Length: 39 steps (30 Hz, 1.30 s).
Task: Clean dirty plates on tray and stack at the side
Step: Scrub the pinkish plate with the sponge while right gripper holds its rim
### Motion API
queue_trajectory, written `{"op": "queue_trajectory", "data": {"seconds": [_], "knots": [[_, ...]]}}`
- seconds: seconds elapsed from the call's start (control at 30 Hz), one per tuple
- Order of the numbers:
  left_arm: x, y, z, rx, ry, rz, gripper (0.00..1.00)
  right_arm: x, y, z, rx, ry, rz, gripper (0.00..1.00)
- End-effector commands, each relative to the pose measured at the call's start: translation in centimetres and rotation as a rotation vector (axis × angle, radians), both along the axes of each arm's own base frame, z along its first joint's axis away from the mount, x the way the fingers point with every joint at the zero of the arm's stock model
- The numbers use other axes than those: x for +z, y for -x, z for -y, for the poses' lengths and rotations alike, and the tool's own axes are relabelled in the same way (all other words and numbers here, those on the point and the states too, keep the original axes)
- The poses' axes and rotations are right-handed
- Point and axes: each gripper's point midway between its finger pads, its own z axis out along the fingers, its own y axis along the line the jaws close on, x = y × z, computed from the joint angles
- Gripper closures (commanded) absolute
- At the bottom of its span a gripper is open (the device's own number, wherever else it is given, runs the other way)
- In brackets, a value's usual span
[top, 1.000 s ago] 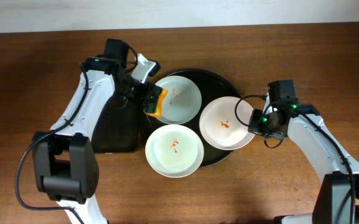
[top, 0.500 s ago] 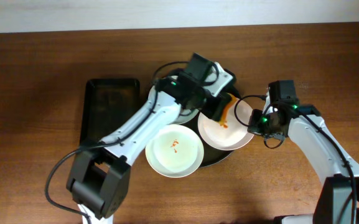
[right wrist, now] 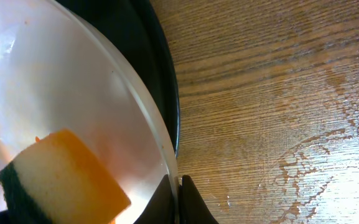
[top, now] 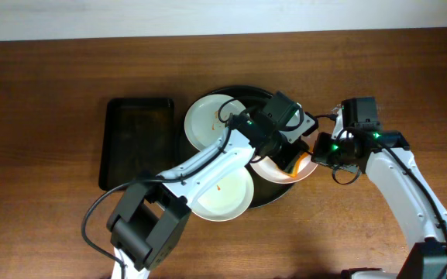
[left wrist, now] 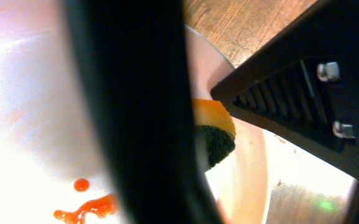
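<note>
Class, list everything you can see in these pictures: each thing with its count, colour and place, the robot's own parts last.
Table: 1, brown wood, under everything.
Round tray: 1, black, centre of table.
Oblong tray: 1, black, left of the round tray.
Plates: 3, white, on the round tray: rear left, front, right.
Sauce: smears, red, on the plates.
Sponge: 1, orange with dark green face, over the right plate.
Arms: 2, white and black, left across the round tray, right beside it.
Left claw: 1, black, shut on the sponge.
Right claw: 1, black, pinching the right plate's rim.
</note>
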Motion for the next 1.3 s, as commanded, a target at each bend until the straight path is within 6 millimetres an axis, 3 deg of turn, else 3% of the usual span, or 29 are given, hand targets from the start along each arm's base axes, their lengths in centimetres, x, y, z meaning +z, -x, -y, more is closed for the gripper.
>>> {"op": "queue_trajectory", "data": {"seconds": [0.0,0.2,0.27,0.73,1.27], "knots": [[-3.1,-0.8,-0.1,0.035,-0.081,0.009,1.0,1.5,-0.8,-0.7,0.017,-0.033,0.046,0.96],[-6.2,-1.6,-0.4,0.056,-0.134,0.012,1.0,1.4,-0.4,-0.6,0.016,-0.033,0.031,0.96],[-6.4,-2.3,-0.6,0.075,-0.149,0.042,1.0,1.3,-0.3,-0.6,0.017,-0.033,0.026,0.96],[-5.2,-4.3,0.5,0.139,-0.083,0.106,1.0,1.0,0.4,-0.6,0.016,-0.032,-0.007,0.96],[-4.7,-6.9,-0.7,0.238,-0.042,0.1,1.0,1.0,0.7,-0.6,0.016,-0.032,-0.017,0.96]]}}
